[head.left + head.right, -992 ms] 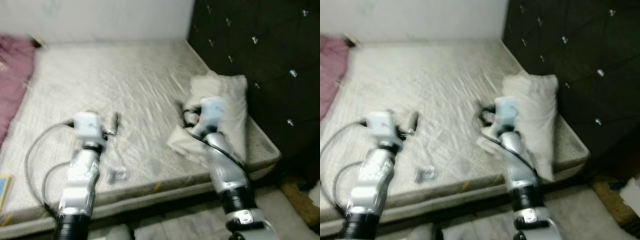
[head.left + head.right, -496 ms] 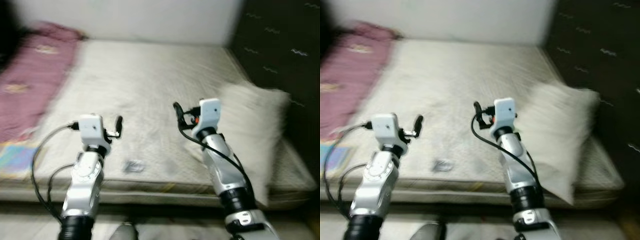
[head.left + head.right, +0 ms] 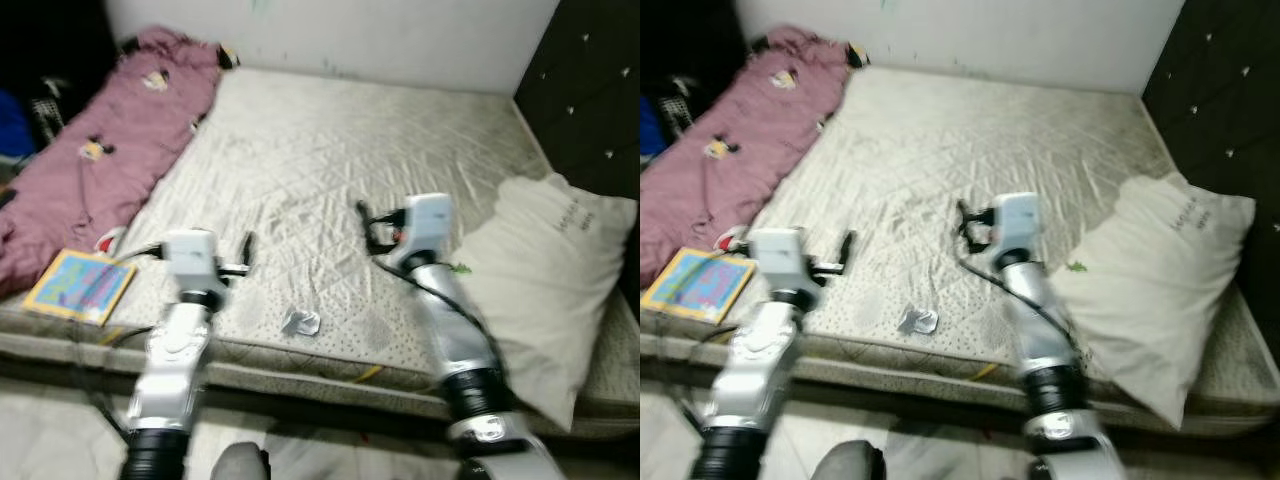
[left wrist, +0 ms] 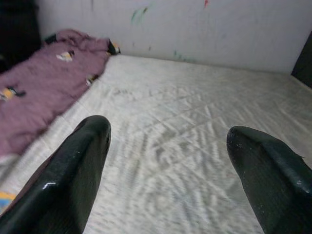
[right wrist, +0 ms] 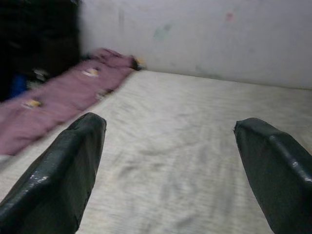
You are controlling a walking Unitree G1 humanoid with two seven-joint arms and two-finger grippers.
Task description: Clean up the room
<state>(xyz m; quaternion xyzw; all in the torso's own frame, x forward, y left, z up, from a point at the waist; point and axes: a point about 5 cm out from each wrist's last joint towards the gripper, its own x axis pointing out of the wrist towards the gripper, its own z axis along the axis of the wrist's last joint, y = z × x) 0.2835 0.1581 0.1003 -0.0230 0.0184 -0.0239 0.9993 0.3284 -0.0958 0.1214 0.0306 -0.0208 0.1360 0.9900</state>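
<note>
At the far left a purple blanket [image 3: 100, 150] lies bunched along the mattress [image 3: 330, 170] edge, with a colourful book [image 3: 80, 285] at its near end; the book looks stiff and flat, best pinched by an edge, while the blanket is soft and bulky and would need a gathered fold. The left gripper [image 4: 168, 161] hovers over the mattress, fingers spread wide and holding nothing; a small crumpled wrapper [image 3: 300, 322] lies between the two arms near the front edge, light and flimsy, easy to crush or drop. The right gripper [image 5: 170, 165] is likewise wide apart and empty; a white pillow [image 3: 550, 270] leans at the far right. The head views show book, wrapper and pillow; the wrist views show blanket and bare mattress.
</note>
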